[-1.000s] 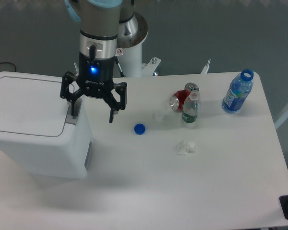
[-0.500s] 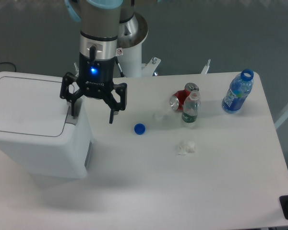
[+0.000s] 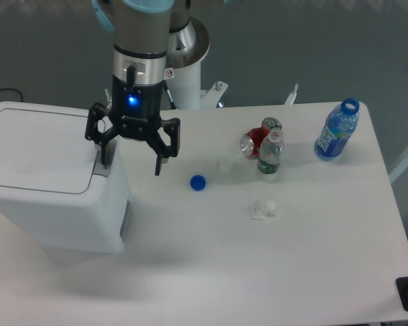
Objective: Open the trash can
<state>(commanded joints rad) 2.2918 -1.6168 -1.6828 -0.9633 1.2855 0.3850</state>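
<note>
Jaws: the gripper (image 3: 132, 161) had its two black fingers spread wide, pinching nothing; the left finger's tip was down at the grey button strip (image 3: 101, 166) on the bin's right edge, whether touching it could not be told, and the other fingertip hung over bare tabletop.
Trash can: the white trash can (image 3: 51, 176) stood at the far left of the table (image 3: 211, 265), its flat lid down and shut, its left side reaching the picture's edge.
Edges and room: the bin's right wall was just beside the gripper; between that wall and the blue cap lay a strip of bare white surface. The front half of the table, below the small items, was wide and bare out to the right edge.
Counts: one bin, one loose cap, one crumpled scrap, one can, two bottles.
Blue bottle cap (image 3: 198, 182): flat on the table, near the right fingertip but apart from it.
Crumpled white paper (image 3: 264, 208): near mid-table, well apart from the gripper.
Red soda can (image 3: 256, 139): on its side, touching or just behind the small clear bottle (image 3: 270, 154), which stood upright.
Blue-labelled bottle (image 3: 336, 132): upright, capped, near the far right edge, apart from everything else.
</note>
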